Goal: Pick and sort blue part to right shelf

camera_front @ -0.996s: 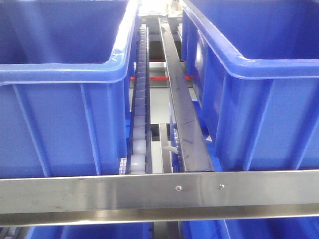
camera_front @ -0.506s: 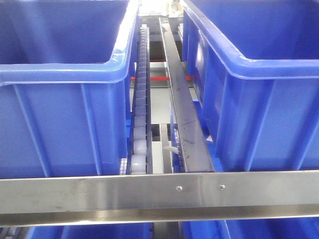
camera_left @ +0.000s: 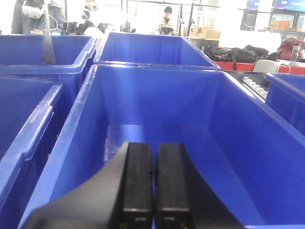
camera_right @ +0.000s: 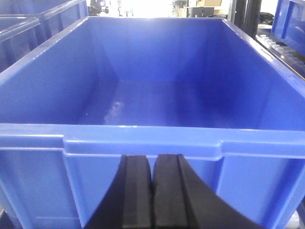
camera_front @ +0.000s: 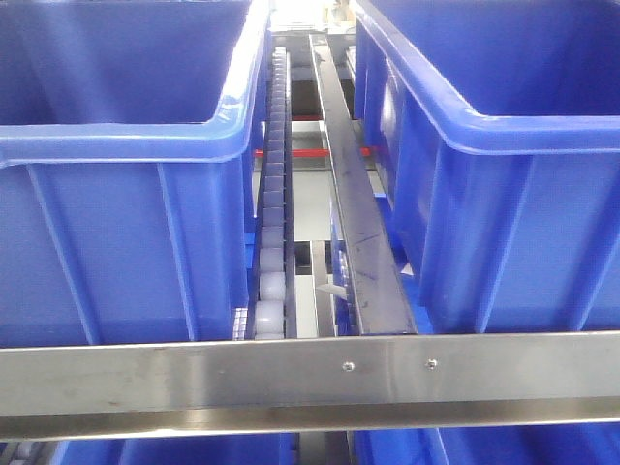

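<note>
Where the front view looks down, I see the right shelf (camera_front: 291,383): steel rail, white rollers (camera_front: 274,252), blue bins (camera_front: 116,194). Left wrist: left gripper (camera_left: 153,191) pressed together, empty, lower centre. Right wrist: right gripper (camera_right: 152,195) likewise. I find no blue part.

Only the claws are seen of the robot. The left claw (camera_left: 153,191) is formed of two matte black fingers (camera_left: 137,186) with flat, squared inner pads and outer backs sloping outward toward the base. The right claw (camera_right: 152,195) is built alike, black, with a small notch seen low on each pad.
</note>
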Robot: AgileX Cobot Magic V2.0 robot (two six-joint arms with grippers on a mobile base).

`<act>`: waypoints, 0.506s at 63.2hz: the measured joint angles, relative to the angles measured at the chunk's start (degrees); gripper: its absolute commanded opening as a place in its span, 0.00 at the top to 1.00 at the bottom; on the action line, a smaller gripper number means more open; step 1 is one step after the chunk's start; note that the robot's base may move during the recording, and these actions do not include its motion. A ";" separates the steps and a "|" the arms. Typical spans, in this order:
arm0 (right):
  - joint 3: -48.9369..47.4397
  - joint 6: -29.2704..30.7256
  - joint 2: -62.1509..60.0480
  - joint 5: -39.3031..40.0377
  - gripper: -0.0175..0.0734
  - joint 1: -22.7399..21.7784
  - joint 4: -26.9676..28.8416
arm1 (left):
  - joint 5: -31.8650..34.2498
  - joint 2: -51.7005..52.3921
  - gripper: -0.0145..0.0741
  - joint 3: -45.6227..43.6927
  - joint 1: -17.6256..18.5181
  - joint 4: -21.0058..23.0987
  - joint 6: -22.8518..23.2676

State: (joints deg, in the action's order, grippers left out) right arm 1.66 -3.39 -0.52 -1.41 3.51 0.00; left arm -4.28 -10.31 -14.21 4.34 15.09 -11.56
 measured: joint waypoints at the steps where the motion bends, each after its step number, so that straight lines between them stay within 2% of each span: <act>1: 0.00 0.00 0.00 0.00 0.75 0.00 0.00 | 0.15 0.09 0.70 0.15 0.00 0.00 0.00; 7: 0.00 0.00 0.00 0.00 0.75 0.00 0.00 | 1.12 0.32 0.70 2.20 0.00 -1.59 0.00; 11: 0.00 0.00 0.00 0.00 0.75 0.00 0.00 | 1.66 1.27 0.70 4.66 0.00 -7.27 0.00; 15: 0.00 0.00 0.00 0.00 0.75 0.00 0.00 | 1.64 3.37 0.70 7.58 0.00 -9.99 0.00; 23: 0.10 0.00 0.00 0.00 0.75 0.00 0.00 | 1.53 9.57 0.70 12.33 0.00 -11.03 0.00; 32: 0.09 0.00 0.00 0.08 0.75 0.00 0.00 | 1.42 10.65 0.70 14.80 -0.08 -11.37 0.00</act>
State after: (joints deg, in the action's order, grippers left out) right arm 1.75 -3.39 -0.52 -1.33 3.51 0.00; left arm -2.87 0.34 0.59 4.26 3.72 -11.56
